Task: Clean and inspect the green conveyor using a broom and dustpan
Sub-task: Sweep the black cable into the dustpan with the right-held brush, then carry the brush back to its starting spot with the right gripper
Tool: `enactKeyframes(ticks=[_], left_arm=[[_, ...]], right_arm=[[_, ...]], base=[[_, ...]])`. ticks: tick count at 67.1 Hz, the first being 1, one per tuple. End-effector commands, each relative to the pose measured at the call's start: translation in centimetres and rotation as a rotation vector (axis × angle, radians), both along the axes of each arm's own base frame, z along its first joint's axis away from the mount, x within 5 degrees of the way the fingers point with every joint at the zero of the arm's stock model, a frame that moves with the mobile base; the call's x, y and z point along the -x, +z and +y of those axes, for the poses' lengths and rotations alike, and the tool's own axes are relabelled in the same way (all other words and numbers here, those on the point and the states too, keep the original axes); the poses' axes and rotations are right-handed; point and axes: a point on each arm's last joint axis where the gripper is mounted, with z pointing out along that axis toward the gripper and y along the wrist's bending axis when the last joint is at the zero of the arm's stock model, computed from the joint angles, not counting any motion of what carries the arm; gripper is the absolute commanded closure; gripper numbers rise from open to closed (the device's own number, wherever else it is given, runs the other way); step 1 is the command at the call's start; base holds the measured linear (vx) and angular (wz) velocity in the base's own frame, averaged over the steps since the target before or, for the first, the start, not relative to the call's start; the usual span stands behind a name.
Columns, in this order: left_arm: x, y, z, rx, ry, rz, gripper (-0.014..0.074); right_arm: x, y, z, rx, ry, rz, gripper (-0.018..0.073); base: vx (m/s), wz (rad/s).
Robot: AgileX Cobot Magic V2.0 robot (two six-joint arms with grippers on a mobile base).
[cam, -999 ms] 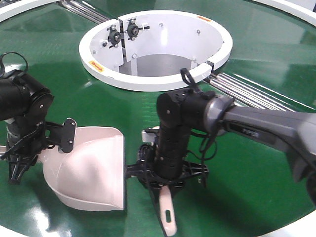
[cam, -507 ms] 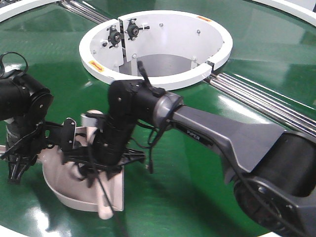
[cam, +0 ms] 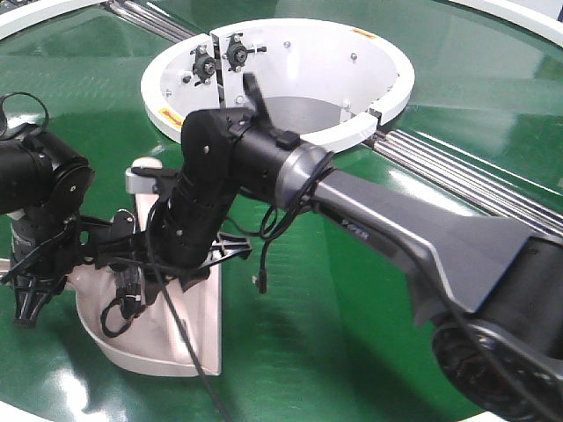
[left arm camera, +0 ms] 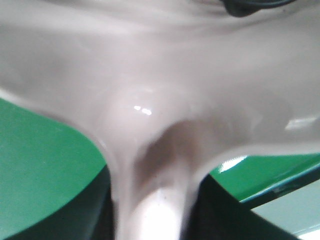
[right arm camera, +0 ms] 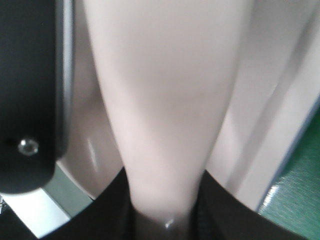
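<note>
The green conveyor [cam: 352, 308] fills the front view. At lower left the pale dustpan [cam: 180, 347] lies on it; my left gripper [cam: 95, 253] is shut on its handle [left arm camera: 150, 200], and the scoop's back spreads across the left wrist view. My right arm reaches across to the left. Its gripper [cam: 176, 264] hangs over the dustpan's scoop, shut on the pale broom [right arm camera: 165, 100]. One pale end of the broom [cam: 143, 171] sticks up beyond the gripper. The bristles are hidden by the arm.
The white ring-shaped hub [cam: 391, 97] stands at the back centre with an open well inside. Silver roller strips [cam: 457, 171] run from the hub to the right. A white outer rim [cam: 26, 18] shows at the far left.
My right arm swept left across the belt with the broom, from the centre front to over the dustpan's scoop. The left arm and dustpan stayed put.
</note>
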Motion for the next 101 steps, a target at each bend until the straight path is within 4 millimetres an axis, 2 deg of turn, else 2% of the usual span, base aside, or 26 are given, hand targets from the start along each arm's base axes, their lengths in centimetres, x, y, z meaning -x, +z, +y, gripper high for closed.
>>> enactKeyframes(ticks=[1,18,30,47,57,62,72,85,101], left_arm=[[0.1,2.2,0.0,0.005,0.001,-0.07,0.0603],[0.1,2.2,0.0,0.005,0.001,-0.07,0.0603],[0.1,2.2,0.0,0.005,0.001,-0.07,0.0603],[0.1,2.2,0.0,0.005,0.001,-0.07,0.0603],[0.1,2.2,0.0,0.005,0.001,-0.07,0.0603],[0.1,2.2,0.0,0.005,0.001,-0.07,0.0603],[0.1,2.2,0.0,0.005,0.001,-0.07,0.0603],[0.1,2.2,0.0,0.005,0.001,-0.07,0.0603],[0.1,2.1,0.0,0.005,0.001,-0.069,0.0603]], right_arm=[[0.4,4.5,-2.4,-0.031,0.004,-0.044,0.0561],[-0.2,4.2,-8.3,0.07,-0.026,-0.044,0.056],[-0.1,4.8,-13.7,0.184,-0.061,-0.092,0.056],[0.8,4.9,-21.1,0.218,-0.092,-0.105,0.056],[1.7,4.1,-25.8,0.236,-0.166,-0.088,0.056],[2.1,3.6,-27.3,0.248,-0.182,-0.072,0.056],[2.8,2.7,-29.0,0.258,-0.195,-0.059,0.056],[3.0,1.9,-29.1,0.268,-0.187,-0.053,0.056],[3.0,1.9,-29.0,0.264,-0.163,-0.065,0.056]], base=[[0.0,0.0],[0.0,0.0],[0.0,0.0],[0.0,0.0],[0.0,0.0],[0.0,0.0],[0.0,0.0],[0.0,0.0],[0.0,0.0]])
